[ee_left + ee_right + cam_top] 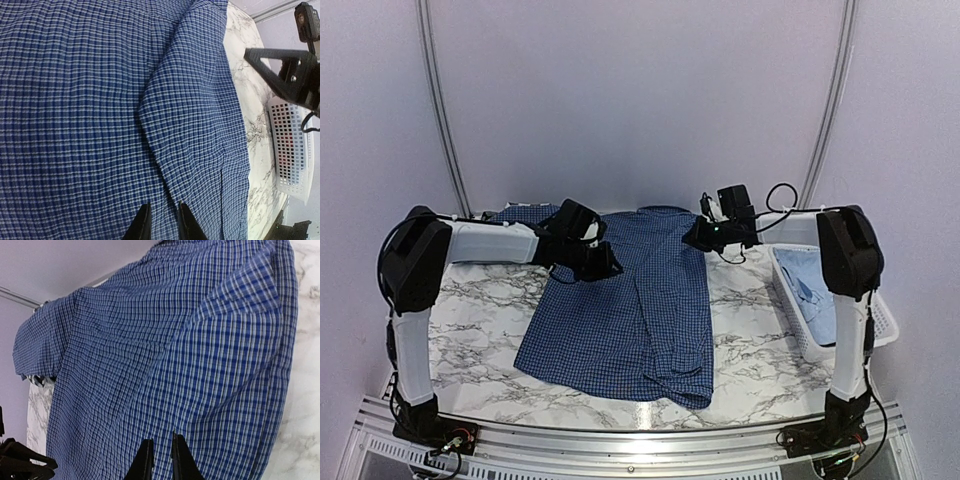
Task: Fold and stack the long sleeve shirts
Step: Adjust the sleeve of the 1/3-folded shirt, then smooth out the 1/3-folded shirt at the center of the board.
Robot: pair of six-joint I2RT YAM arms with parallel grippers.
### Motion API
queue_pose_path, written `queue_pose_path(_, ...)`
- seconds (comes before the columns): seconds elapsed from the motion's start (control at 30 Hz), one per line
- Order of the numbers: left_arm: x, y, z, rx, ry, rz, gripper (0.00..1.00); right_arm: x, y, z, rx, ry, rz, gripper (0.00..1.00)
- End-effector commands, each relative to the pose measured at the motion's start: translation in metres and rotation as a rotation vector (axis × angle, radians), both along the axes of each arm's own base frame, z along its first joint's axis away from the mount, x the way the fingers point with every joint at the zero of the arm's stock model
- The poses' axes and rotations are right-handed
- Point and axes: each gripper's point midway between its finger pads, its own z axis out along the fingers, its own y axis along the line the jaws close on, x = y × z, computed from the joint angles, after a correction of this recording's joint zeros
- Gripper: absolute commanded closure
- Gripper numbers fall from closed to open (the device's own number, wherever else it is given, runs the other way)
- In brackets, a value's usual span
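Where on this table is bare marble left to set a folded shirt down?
Bare marble lies left of the dark blue checked shirt, and a narrower strip runs between it and the white basket. The far edge is crowded by the left arm and right arm.

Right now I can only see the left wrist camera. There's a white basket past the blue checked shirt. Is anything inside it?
Observer: Yes. From above, the basket holds a pale blue shirt.
Operator: Does a sleeve stick out anywhere?
Observer: One sleeve of the checked shirt pokes out at the far left, behind the left arm.
Operator: Is the shirt's bottom hanging off the table?
Observer: No. Its hem lies on the table, short of the near edge.
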Motion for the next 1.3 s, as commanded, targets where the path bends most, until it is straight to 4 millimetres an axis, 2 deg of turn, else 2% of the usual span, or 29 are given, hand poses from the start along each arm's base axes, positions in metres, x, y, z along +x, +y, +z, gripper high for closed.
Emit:
queue_pose_path(0.0, -0.009, 0.035, 0.013, 0.073, -0.033, 0.031, 0.81, 0.048, -0.003, 0.023, 0.107, -0.105, -0.006, 0.90)
queue_pose_path(0.13, -0.025, 0.064, 0.005, 0.134, -0.024, 0.054, 0.81, 0.076, -0.005, 0.014, 0.161, -0.111, -0.016, 0.90)
queue_pose_path(0.23, -0.037, 0.082, -0.001, 0.172, -0.018, 0.070, 0.81, 0.096, -0.004, 0.000, 0.186, -0.103, -0.025, 0.90)
queue_pose_path(0.47, -0.060, 0.111, -0.009, 0.227, -0.002, 0.103, 0.81, 0.137, -0.009, -0.026, 0.221, -0.100, -0.071, 0.90)
queue_pose_path(0.6, -0.069, 0.123, -0.014, 0.255, 0.009, 0.121, 0.81, 0.151, -0.016, -0.041, 0.223, -0.087, -0.092, 0.90)
queue_pose_path(0.77, -0.077, 0.140, -0.017, 0.303, 0.006, 0.148, 0.81, 0.154, -0.019, -0.055, 0.213, -0.078, -0.097, 0.89)
queue_pose_path(0.87, -0.082, 0.148, -0.020, 0.320, 0.013, 0.155, 0.81, 0.155, -0.019, -0.043, 0.196, -0.086, -0.080, 0.89)
queue_pose_path(1.07, -0.085, 0.166, -0.023, 0.378, -0.001, 0.197, 0.81, 0.148, -0.013, 0.014, 0.210, -0.154, -0.020, 0.84)
queue_pose_path(1.13, -0.086, 0.171, -0.023, 0.388, -0.004, 0.209, 0.81, 0.138, -0.006, 0.026, 0.224, -0.148, 0.006, 0.83)
queue_pose_path(1.27, -0.086, 0.174, -0.024, 0.395, -0.004, 0.219, 0.81, 0.104, 0.011, 0.029, 0.225, -0.117, 0.052, 0.83)
